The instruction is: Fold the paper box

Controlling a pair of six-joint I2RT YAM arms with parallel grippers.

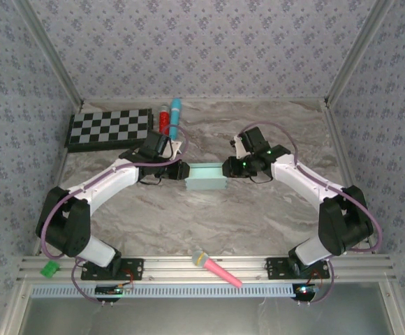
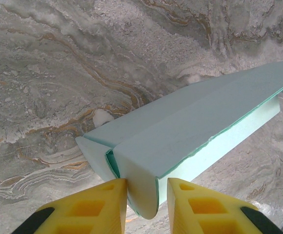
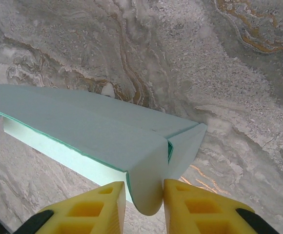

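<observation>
The paper box is a pale mint-blue, flat oblong held above mid-table between both arms. My left gripper is at its left end. In the left wrist view the jaws straddle the rounded end flap of the box; one finger touches the flap and a narrow gap shows at the other. My right gripper is at the right end. In the right wrist view its jaws straddle that end's rounded flap on the box. A side flap sticks out beside each gripped flap.
A checkerboard lies at the back left, with a red tube and a cyan tube beside it. A pink marker-like object rests on the front rail between the arm bases, and a green piece sits at the front left.
</observation>
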